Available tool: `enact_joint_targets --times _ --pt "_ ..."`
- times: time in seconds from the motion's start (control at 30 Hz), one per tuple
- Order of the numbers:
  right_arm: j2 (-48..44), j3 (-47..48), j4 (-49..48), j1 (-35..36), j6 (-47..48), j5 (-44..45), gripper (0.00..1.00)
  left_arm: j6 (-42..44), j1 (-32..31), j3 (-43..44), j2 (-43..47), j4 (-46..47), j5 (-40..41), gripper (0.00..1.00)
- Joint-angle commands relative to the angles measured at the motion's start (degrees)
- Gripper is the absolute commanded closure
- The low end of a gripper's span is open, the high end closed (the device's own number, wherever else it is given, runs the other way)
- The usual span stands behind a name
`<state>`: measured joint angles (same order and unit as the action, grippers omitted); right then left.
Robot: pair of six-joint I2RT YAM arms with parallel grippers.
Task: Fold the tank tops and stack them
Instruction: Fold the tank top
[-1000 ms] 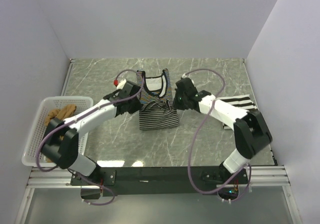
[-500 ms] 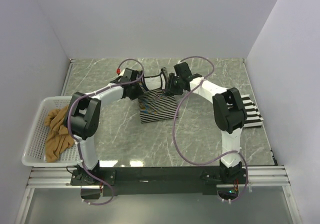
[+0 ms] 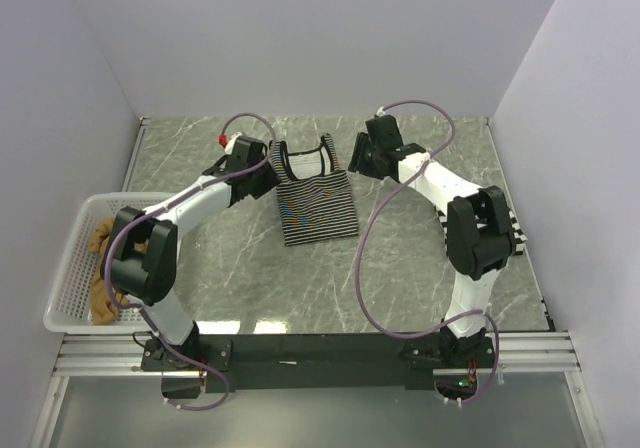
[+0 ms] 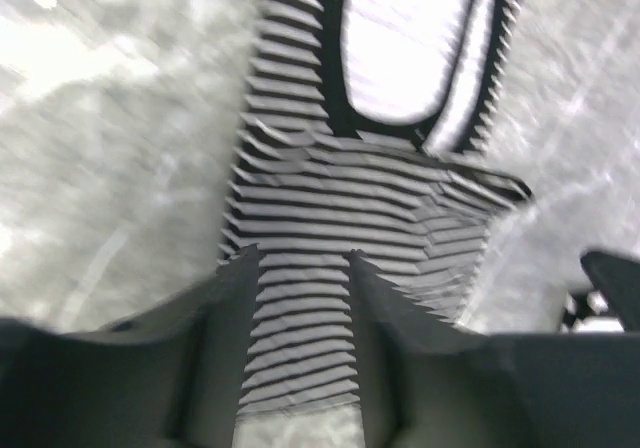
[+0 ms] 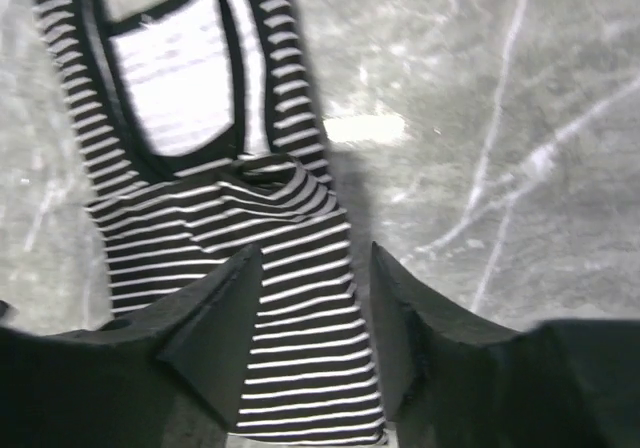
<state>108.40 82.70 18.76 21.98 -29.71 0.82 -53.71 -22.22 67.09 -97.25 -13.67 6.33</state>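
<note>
We see the left gripper (image 4: 303, 263) at ten o'clock and the right gripper (image 5: 313, 255) at two o'clock of the thin-striped tank top (image 3: 316, 196), both claws spread and empty, the top lying folded on the marble table (image 3: 420, 258), neck toward twelve.

tank top (image 3: 318, 203) mid-table, basket (image 3: 68, 258) far left

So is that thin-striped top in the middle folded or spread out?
Partly folded: the thin-striped top lies flat, cloth doubled over its chest, straps stretched out.
</note>
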Motion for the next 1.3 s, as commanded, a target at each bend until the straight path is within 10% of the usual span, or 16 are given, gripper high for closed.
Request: enact_joint_targets --times 0.0,0.33,0.77,1.27 --pt "-1.0 0.1 -1.5 1.4 0.2 1.7 0.47 -1.9 -3.6 -1.4 1.9 2.2 -1.8 0.61" --pt "11.1 10.1 -0.3 2.4 2.5 -3.0 0.55 -7.7 -11.1 -3.1 -3.8 0.8 1.6 0.88" --pt "11.8 11.4 5.8 2.5 3.8 2.6 0.48 -10.4 -12.7 -9.6 -7.9 1.9 3.2 0.89" --pt "-18.0 -30.6 -11.2 3.5 -5.3 -2.8 0.4 -7.3 -12.7 -11.0 8.6 -4.4 0.1 0.31"
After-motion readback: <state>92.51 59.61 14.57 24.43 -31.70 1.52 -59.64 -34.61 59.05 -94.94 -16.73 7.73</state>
